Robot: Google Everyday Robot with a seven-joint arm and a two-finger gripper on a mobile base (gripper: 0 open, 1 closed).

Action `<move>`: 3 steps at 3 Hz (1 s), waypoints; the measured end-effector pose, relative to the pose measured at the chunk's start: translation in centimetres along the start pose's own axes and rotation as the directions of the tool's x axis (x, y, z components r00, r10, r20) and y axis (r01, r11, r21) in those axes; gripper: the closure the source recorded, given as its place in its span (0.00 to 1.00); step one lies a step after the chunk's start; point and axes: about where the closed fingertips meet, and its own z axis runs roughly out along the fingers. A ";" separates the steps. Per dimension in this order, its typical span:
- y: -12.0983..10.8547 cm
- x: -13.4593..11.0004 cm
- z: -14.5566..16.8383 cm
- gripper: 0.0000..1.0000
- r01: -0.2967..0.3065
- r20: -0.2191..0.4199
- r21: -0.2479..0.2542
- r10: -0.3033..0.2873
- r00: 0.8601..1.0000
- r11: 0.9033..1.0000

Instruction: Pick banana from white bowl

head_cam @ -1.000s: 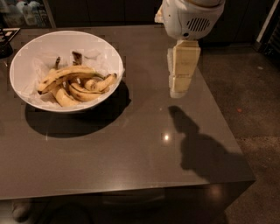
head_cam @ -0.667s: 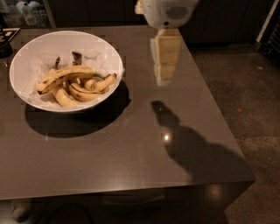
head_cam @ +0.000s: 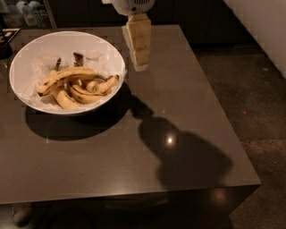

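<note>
**End effector:** the cream-coloured end effector (head_cam: 140, 62) hangs from a rounded white wrist housing (head_cam: 132, 4) over the far part of the table. It is just beside the bowl's right rim and outside it. It has hold of nothing. How far open it is cannot be told.

**Task item:** the long, gently curved yellow banana with brown speckles and dark ends (head_cam: 67, 76) lies inside the large, round, glossy white bowl (head_cam: 27, 58). It rests across the top of the pile, on the left part of the dark grey-brown table (head_cam: 187, 103).

**Step in hand, as judged:** approach. The end effector should be carried left, clear above the rim, then lowered onto the banana's mid-length and closed across its narrow width.

**Obstructions:** shorter, more curved yellow bananas (head_cam: 96, 86) lie touching the banana, below and to its right. A low or off-centre descent risks catching two. The sloping bowl wall rules out a sideways entry.
</note>
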 end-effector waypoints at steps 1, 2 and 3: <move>-0.4 -0.4 0.8 0.00 0.004 0.025 0.005 -0.004 1.000 1.000; -3.2 -1.6 2.9 0.00 0.069 0.026 -0.012 -0.069 0.997 0.998; -6.6 -4.5 5.3 0.00 0.155 0.045 -0.024 -0.154 0.987 0.988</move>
